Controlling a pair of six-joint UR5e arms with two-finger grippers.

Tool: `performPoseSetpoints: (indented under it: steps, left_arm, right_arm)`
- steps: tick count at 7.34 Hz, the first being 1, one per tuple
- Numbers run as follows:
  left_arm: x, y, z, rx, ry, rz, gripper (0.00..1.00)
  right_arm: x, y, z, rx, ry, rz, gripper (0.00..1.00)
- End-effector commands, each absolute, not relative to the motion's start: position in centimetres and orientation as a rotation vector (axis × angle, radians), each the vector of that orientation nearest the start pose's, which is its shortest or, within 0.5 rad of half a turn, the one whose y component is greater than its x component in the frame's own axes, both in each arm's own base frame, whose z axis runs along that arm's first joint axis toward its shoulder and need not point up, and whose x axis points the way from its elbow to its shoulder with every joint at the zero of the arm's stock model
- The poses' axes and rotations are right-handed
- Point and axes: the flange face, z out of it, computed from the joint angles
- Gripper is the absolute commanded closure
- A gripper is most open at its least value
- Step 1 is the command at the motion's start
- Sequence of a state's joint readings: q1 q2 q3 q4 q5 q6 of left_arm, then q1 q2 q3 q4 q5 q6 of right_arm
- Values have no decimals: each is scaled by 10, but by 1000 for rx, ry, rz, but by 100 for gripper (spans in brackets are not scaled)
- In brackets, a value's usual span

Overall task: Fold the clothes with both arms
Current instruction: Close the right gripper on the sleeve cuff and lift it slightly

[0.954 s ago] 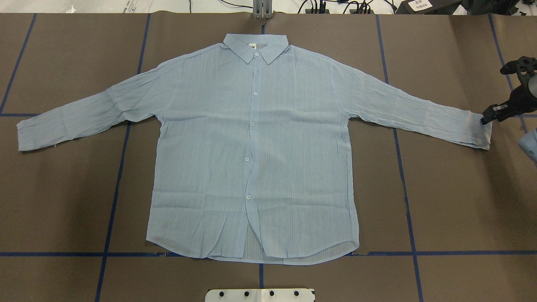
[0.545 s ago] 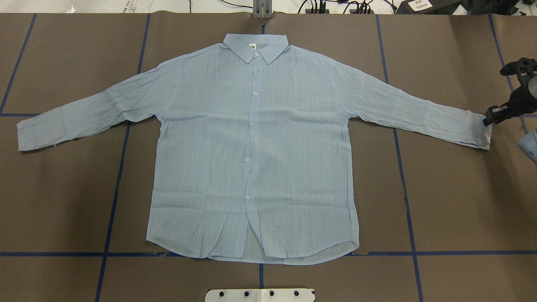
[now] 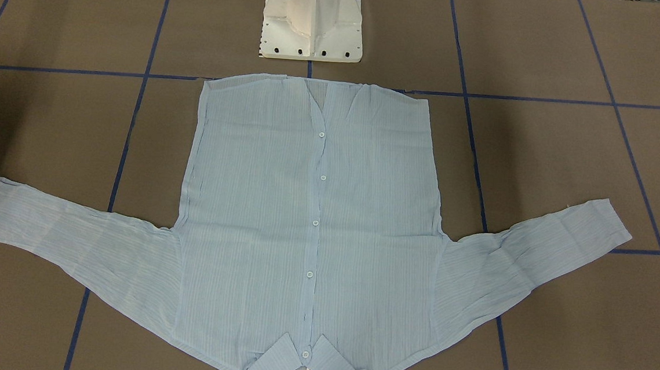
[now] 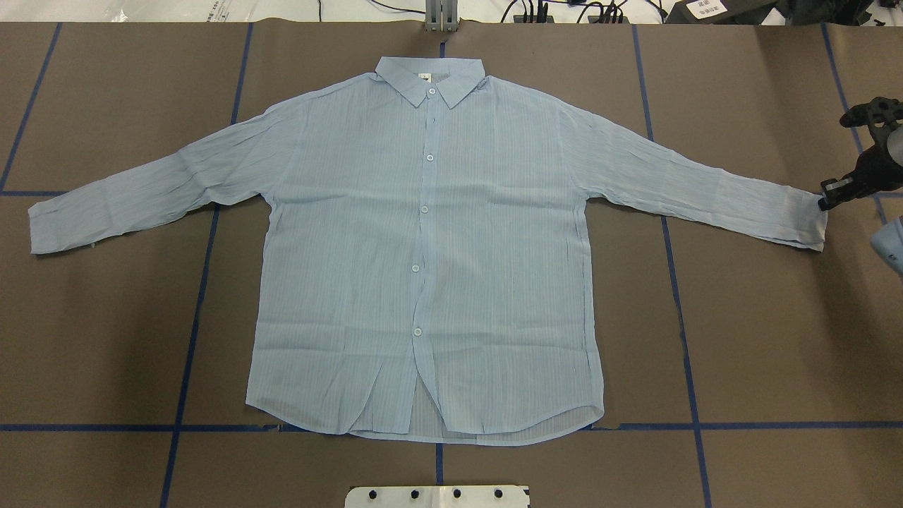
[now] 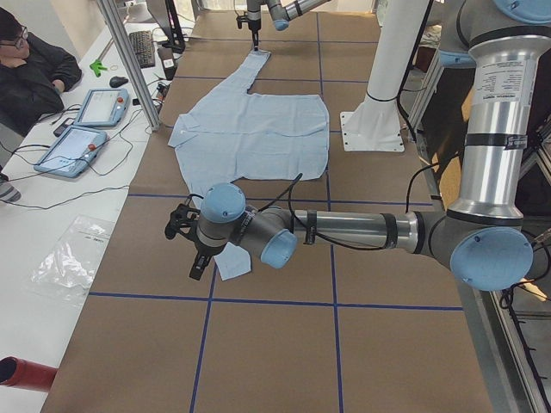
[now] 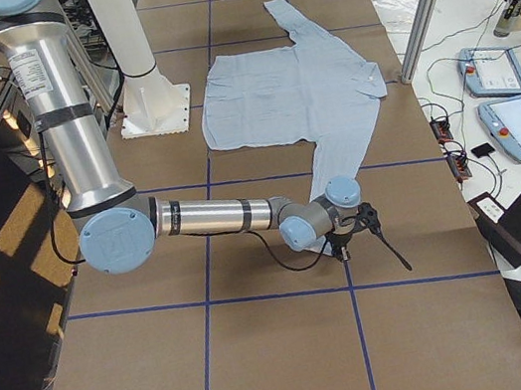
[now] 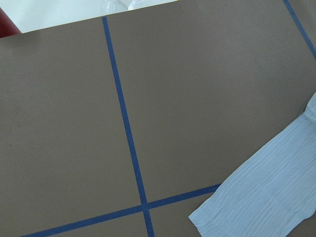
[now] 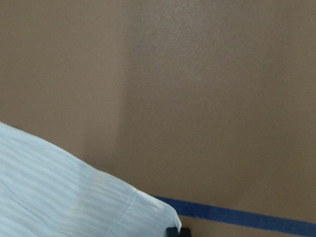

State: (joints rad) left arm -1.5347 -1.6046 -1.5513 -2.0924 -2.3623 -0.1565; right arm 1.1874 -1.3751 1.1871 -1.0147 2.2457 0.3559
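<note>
The shirt (image 4: 423, 247) lies flat on the brown table (image 4: 762, 339), buttoned and front up. Its collar points away from the robot, its hem is near the white pedestal (image 3: 312, 21), and both sleeves are spread out to the sides. The right gripper (image 4: 824, 202) sits low at the very end of the sleeve on the robot's right, its black tip touching the collar-side corner of that cuff (image 4: 808, 222). The right wrist view shows only the tips of both fingers (image 8: 173, 232) at the cuff's corner, beside a tape line (image 8: 247, 217), so I cannot tell whether the nearly closed jaws are pinching the cloth yet. The left gripper (image 5: 200, 262) shows only in the left side view, hanging over the end of the other cuff (image 5: 231, 265), and its jaws are wide open. In the left wrist view this cuff lies flat at the lower right, just beside a tape crossing (image 7: 144, 206). A person (image 5: 30, 64) sits at the side of the table across from the robot.
</note>
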Motion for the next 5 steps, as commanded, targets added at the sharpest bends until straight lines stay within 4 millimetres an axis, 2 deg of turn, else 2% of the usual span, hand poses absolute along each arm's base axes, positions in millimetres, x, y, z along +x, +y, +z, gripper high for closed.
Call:
performPoseSetpoints:
  steps: [1, 3, 4, 5]
  left_arm:
    - [-44, -530, 591, 431, 816, 100, 0]
    - [-43, -530, 590, 432, 816, 102, 0]
    - [-43, -531, 589, 434, 816, 103, 0]
    - [-44, -530, 591, 431, 816, 100, 0]
  right_arm:
    - [-154, -572, 689, 90, -751, -151, 100]
    - [-151, -577, 677, 110, -768, -149, 100]
    - [-142, -578, 659, 152, -792, -152, 100]
    - [-138, -580, 631, 187, -822, -154, 100]
